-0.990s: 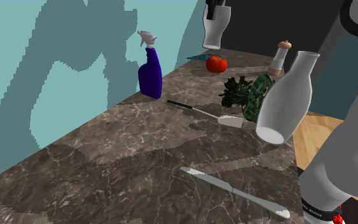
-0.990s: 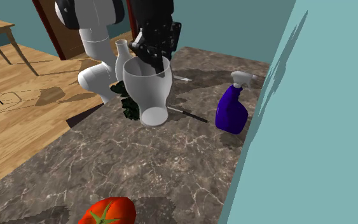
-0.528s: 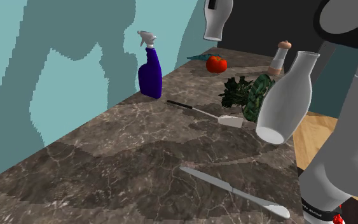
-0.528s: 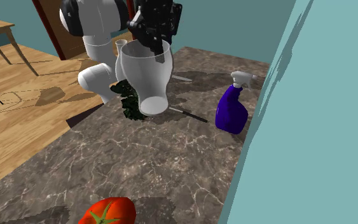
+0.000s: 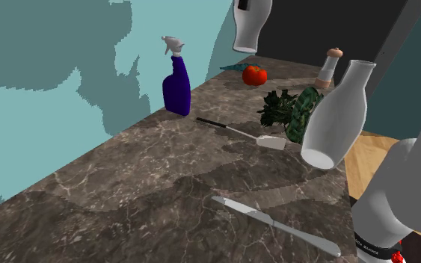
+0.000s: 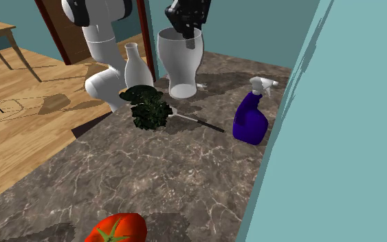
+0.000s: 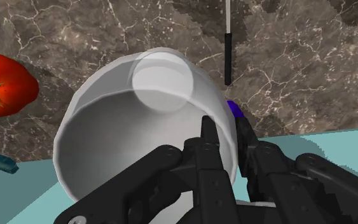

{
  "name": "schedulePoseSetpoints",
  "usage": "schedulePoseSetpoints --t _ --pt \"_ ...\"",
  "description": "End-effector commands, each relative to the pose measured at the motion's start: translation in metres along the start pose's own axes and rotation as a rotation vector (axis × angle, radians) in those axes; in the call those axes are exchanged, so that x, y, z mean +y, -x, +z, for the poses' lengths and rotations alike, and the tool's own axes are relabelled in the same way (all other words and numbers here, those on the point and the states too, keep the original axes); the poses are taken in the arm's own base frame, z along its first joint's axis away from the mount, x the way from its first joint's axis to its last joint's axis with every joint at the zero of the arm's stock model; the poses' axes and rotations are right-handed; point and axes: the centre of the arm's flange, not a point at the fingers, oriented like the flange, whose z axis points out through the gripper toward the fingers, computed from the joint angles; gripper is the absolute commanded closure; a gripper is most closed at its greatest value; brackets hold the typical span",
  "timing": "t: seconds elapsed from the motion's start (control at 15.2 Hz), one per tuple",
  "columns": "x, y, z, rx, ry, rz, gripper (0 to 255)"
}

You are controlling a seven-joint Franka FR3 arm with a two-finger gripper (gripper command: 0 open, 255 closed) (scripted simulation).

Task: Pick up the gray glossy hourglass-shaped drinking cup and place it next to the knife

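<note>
Grey cup (image 6: 180, 63) aloft, fingers (image 7: 208, 145) clamped on its rim, spray bottle (image 5: 176, 88) and tomato (image 7: 2, 83) below, knife (image 5: 274, 223) well apart on counter (image 5: 149, 187).

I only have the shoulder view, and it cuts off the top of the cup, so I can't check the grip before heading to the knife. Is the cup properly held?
Observer: Yes. In the wrist view the jaws clasp the wall of the cup, with one finger inside the rim and the other outside.
Operator: Is it hanging straight?
Observer: In the second exterior view it hangs roughly upright, mouth up, held at the rim.
Operator: Anything inside it?
Observer: No. The wrist view looks straight into it, down to a bare base.
</note>
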Motion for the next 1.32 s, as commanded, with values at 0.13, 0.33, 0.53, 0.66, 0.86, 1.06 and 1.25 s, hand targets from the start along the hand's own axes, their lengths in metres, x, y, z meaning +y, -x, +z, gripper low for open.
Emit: schedulePoseSetpoints --t 0.13,0.33,0.53,0.66,0.86,1.06,1.25 --pt "-0.052 0.013 0.003 0.001 0.000 0.002 255" --pt "-0.090 0.023 0.006 0.001 0.000 0.002 255" --pt "-0.128 0.034 0.009 0.001 0.000 0.002 255" --pt "-0.154 0.041 0.011 0.001 0.000 0.002 255" --pt "-0.192 0.051 0.014 0.001 0.000 0.002 255" --pt "-0.230 0.062 0.017 0.001 0.000 0.002 255" --pt "-0.268 0.072 0.020 0.001 0.000 0.002 255"
